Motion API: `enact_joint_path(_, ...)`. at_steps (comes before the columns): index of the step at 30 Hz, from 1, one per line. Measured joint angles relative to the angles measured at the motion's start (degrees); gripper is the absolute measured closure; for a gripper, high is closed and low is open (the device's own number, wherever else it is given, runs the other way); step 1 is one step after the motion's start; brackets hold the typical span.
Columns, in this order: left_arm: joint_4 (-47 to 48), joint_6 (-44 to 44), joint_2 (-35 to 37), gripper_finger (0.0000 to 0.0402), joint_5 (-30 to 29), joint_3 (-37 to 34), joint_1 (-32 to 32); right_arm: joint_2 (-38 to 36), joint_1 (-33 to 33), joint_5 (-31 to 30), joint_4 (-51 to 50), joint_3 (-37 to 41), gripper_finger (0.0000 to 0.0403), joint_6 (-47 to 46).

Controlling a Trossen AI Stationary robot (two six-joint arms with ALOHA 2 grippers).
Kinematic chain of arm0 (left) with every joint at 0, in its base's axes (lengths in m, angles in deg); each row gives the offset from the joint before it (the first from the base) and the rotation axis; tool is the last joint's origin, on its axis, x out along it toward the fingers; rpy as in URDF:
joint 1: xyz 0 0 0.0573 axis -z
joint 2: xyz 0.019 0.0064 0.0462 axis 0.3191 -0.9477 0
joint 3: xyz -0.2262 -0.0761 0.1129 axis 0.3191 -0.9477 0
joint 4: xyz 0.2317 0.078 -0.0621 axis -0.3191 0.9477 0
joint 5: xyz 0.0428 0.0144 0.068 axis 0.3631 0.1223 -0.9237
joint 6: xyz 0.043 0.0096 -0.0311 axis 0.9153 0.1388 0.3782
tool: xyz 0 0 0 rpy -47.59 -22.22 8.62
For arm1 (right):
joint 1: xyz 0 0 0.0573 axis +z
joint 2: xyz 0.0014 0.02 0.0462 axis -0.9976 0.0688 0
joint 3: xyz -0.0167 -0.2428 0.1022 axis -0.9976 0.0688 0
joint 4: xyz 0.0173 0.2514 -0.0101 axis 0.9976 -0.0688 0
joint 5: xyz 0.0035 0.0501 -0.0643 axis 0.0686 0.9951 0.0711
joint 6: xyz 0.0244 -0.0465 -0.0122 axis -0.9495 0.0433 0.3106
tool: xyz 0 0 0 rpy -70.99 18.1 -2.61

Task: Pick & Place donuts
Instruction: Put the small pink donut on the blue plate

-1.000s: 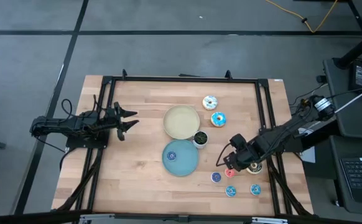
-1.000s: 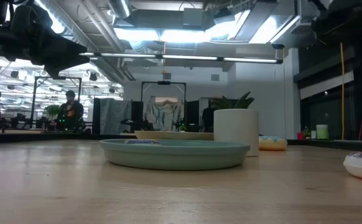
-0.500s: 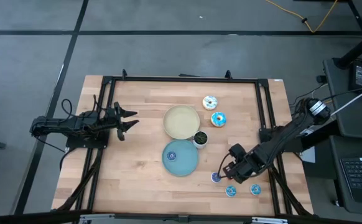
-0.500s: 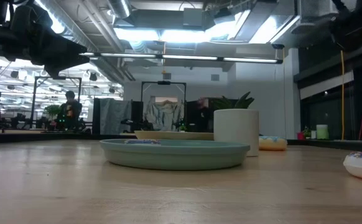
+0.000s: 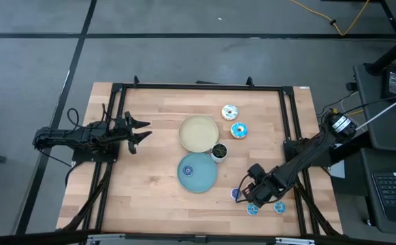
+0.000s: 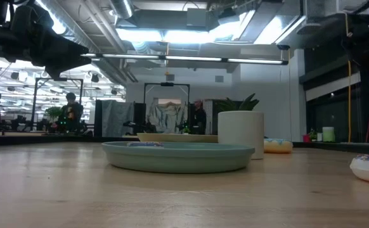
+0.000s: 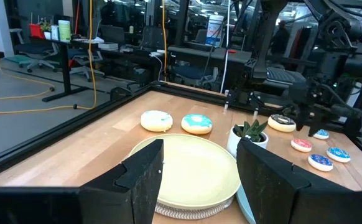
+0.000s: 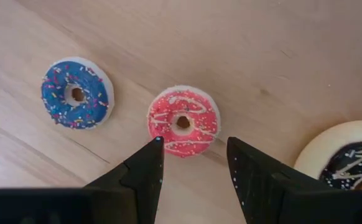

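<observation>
My right gripper point(image 8: 193, 149) is open and points down over the tiny pink donut point(image 8: 183, 121), which lies flat on the wood just past the fingertips, untouched. Beside it lie a tiny blue donut point(image 8: 76, 93) and the dark brown donut point(image 8: 354, 157). In the high view my right gripper point(image 5: 254, 188) covers the pink donut; tiny blue donuts point(image 5: 236, 194) point(image 5: 252, 209) point(image 5: 278, 207) lie around it. The white-iced donut point(image 5: 230, 111) and light-blue-iced donut point(image 5: 239, 130) lie farther back. My left gripper point(image 5: 141, 132) waits open at the table's left.
A cream plate point(image 5: 199, 133) and a blue plate point(image 5: 197, 172) with a tiny blue donut point(image 5: 188, 171) on it sit mid-table, with a small potted-plant cup point(image 5: 219, 151) between them. A black frame rail point(image 5: 290, 136) runs along the right edge.
My right gripper has moved toward the table's near edge and a little left, from beside the pink donut to right above it, so that it now covers the donut in the high view. The donuts have stayed in place.
</observation>
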Motion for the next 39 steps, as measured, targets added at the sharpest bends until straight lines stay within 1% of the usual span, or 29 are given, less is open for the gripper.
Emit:
enact_joint_path(10, 0.0, 0.0, 0.0, 0.0205, 0.0, 0.0, 0.0, 3.2, 0.0, -0.2, 0.1, 0.1, 0.0226, 0.5)
enact_joint_path(15, 0.0, 0.0, 0.0, 0.0205, 0.0, 0.0, 0.0, 3.2, 0.0, -0.5, 0.9, 1.8, 0.0226, 0.4)
enact_joint_path(25, 0.0, 0.0, 0.0, 0.0205, 0.0, 0.0, 0.0, 3.8, 0.0, -1.2, 1.1, 1.9, 0.0229, 0.7)
enact_joint_path(31, 0.0, 0.0, 0.0, 0.0205, 0.0, 0.0, 0.0, 4.2, 0.0, -1.2, 3.2, 1.9, 0.0259, 1.8)
enact_joint_path(39, 0.0, 0.0, 0.0, 0.0205, 0.0, 0.0, 0.0, 4.2, 0.0, -0.7, 3.1, 1.9, 0.0318, 1.8)
